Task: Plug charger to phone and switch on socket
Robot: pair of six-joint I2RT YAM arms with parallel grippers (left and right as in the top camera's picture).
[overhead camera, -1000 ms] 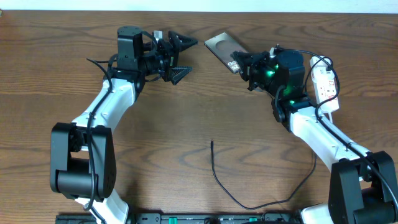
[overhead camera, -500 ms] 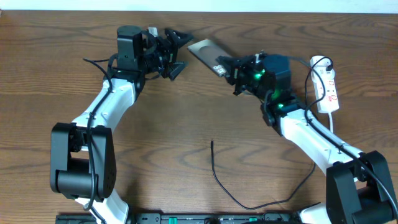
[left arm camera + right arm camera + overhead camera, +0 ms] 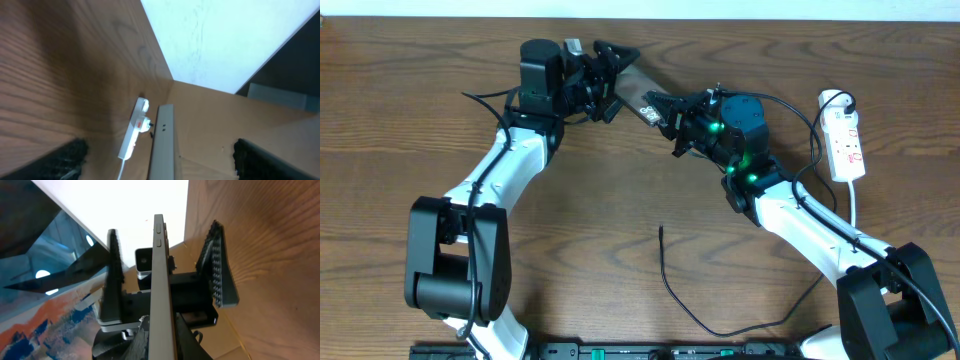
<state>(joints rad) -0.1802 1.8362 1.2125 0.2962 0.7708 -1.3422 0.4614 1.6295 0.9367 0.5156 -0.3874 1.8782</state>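
We see a brown wooden worktop (image 3: 620,230), grained, with a soft satin sheen. The flat brown phone (image 3: 634,85) looks smooth and matt, its grey edge (image 3: 159,280) like brushed metal. The small white power strip (image 3: 847,145) is glossy plastic. The thin black cable (image 3: 670,285) looks matt and rubbery. The left pincer (image 3: 618,80) carries black pads (image 3: 218,265), studded and rough.

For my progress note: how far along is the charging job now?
Done: nothing final yet. In hand: the right end effector holds the phone roughly flat, its far end between the jaws of the open left end effector. Left: the charger tip lies loose on the table; neither end effector is near the socket.
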